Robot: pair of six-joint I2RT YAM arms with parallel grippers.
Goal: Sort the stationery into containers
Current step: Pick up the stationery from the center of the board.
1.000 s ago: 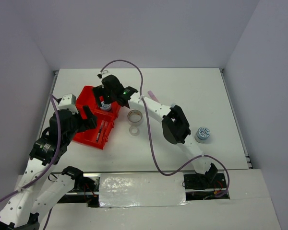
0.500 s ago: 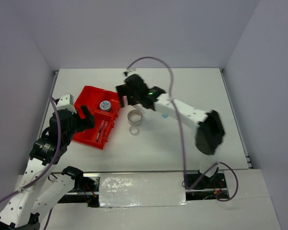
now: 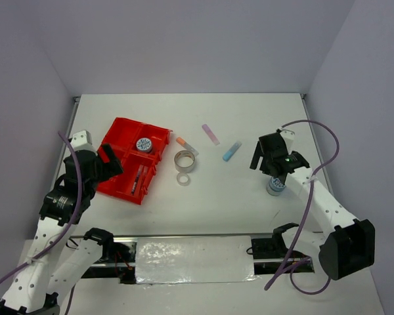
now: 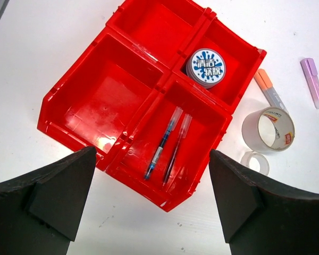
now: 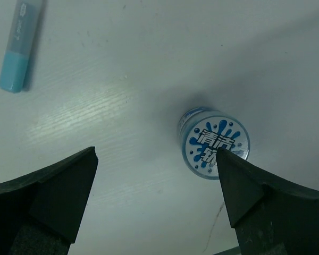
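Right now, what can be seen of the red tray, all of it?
The red tray is glossy moulded plastic, one piece split by raised walls into four rectangular compartments. It lies flat on the white table, askew to its edges. One compartment holds a blue-white tub of cleaning gel, a neighbouring one two thin pens side by side; the other two are empty. The clear tape ring nearby stands apart from it.

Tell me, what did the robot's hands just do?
The right hand swung rightward from the red plastic four-compartment tray, leaving one blue-white round tub of cleaning gel inside, and now hovers open over the other blue-white tub. The tray, its two thin pens and the left hand hardly moved.
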